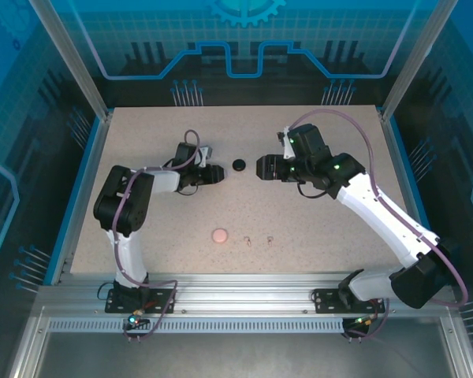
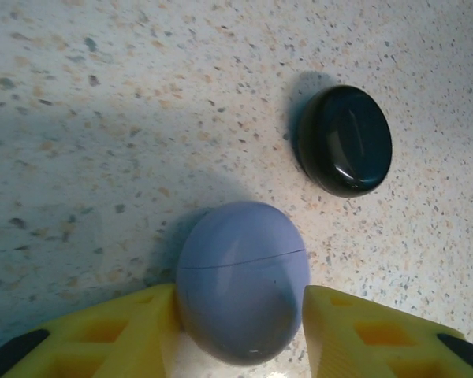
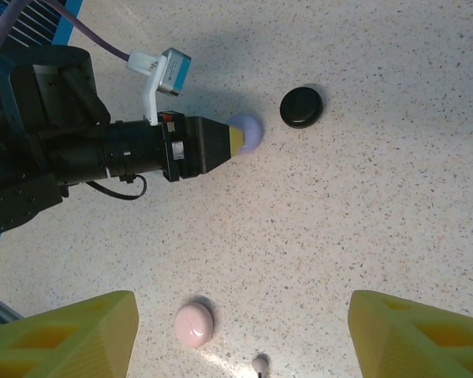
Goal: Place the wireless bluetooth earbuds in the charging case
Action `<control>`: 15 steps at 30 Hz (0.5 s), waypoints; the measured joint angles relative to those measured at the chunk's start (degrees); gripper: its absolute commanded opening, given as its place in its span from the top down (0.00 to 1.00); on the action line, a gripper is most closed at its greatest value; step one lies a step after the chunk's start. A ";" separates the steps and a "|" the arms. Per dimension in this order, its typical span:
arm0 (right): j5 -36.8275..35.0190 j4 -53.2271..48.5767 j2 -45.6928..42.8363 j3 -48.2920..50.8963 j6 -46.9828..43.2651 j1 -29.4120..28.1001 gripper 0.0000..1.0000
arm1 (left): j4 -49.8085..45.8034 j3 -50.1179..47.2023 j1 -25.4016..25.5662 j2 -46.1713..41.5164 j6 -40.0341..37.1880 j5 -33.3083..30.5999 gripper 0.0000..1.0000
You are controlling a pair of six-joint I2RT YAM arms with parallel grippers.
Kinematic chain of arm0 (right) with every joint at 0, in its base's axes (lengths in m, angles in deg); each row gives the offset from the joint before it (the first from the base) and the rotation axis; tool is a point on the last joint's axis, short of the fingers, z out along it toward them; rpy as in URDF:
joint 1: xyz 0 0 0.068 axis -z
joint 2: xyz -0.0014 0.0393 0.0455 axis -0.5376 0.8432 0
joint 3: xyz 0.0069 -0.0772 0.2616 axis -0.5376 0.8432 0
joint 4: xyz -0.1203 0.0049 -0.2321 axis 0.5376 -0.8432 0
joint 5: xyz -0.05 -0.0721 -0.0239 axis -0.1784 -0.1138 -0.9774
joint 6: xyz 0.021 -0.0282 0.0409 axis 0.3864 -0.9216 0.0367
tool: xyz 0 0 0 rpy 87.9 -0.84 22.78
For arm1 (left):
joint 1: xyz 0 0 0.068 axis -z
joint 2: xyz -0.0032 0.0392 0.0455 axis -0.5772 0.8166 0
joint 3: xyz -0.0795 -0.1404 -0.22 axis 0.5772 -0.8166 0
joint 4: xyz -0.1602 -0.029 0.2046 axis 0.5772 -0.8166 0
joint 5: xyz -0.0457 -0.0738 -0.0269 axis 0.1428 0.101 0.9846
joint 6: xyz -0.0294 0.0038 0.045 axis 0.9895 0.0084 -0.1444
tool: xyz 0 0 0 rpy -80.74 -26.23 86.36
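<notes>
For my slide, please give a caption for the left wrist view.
Lavender case between yellow fingers, black case beyond, on speckled table.

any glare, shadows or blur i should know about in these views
Left wrist: a soft shadow darkens the table on the left, and small glints sit on the black case. Right wrist: the left arm casts a shadow beside it; a glare patch lies near the pink case. Top external: even light, earbuds barely resolved.

Two pale earbuds (image 1: 247, 239) lie beside the closed pink case (image 1: 219, 235).
</notes>
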 measured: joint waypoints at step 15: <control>-1.27 0.00 0.74 0.00 -0.20 -1.09 0.22 | -2.25 -0.02 -3.98 -10.56 -2.29 -0.83 0.44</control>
